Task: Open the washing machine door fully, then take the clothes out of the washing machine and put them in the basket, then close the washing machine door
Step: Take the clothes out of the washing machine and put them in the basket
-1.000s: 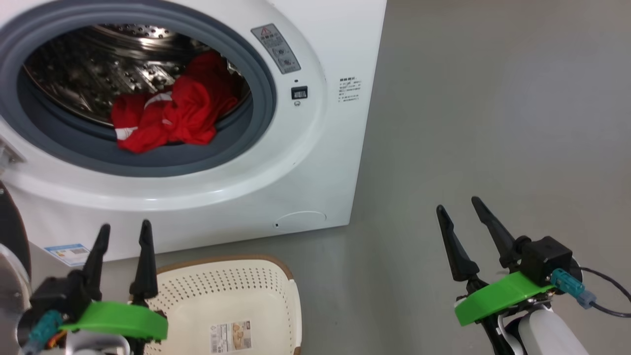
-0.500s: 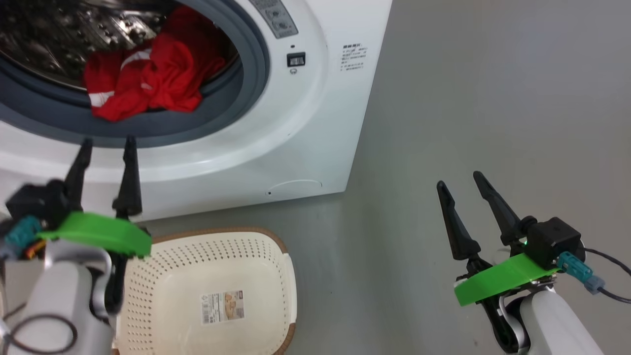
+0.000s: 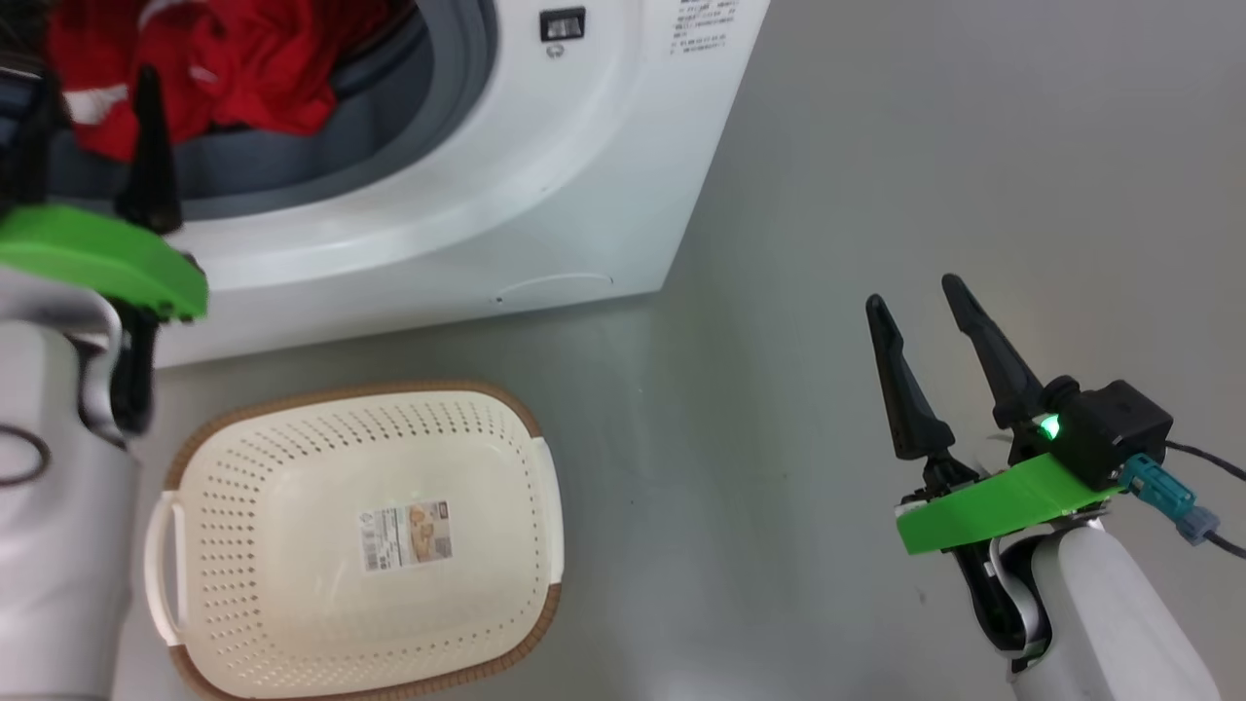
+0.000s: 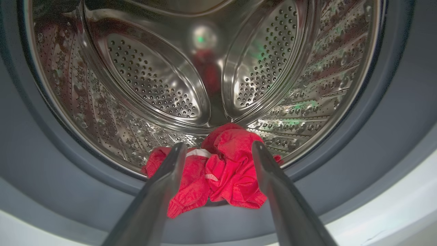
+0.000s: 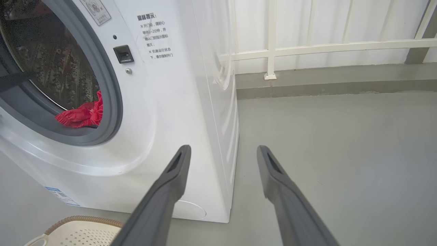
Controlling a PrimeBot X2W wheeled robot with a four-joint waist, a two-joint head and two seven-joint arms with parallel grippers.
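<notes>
Counting one washing machine (image 3: 545, 195), one heap of red clothes (image 4: 222, 177) in its drum (image 4: 153, 85), one basket (image 3: 292, 604) on the floor (image 3: 876, 146), two pincers: left pincer (image 4: 218, 146) spread, right pincer (image 3: 911, 292) spread.

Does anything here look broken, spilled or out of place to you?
Nothing stands out. The red clothes lie bunched at the front of the washing machine drum, partly over the grey gasket. The basket sits upright on the floor, holding just a sticker.

Grey floor (image 3: 876, 146): basket (image 3: 467, 458), washing machine (image 3: 584, 175)
</notes>
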